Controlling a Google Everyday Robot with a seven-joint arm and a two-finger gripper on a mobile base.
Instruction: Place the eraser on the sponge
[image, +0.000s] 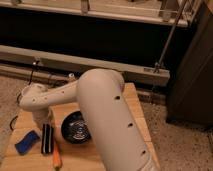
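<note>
The eraser (46, 138), a black block with white stripes, lies on the wooden table (135, 107) left of the dark bowl. Just to its left lies the blue sponge (26, 142), a small gap apart from it. My white arm (107, 117) reaches in from the right and bends down at the wrist. The gripper (43, 120) hangs right over the far end of the eraser, largely hidden behind the wrist.
A dark bowl (76, 129) sits right of the eraser. An orange carrot (56, 156) lies near the table's front edge. A cable (13, 122) hangs off the left side. Beyond the table runs a long low rail (100, 64).
</note>
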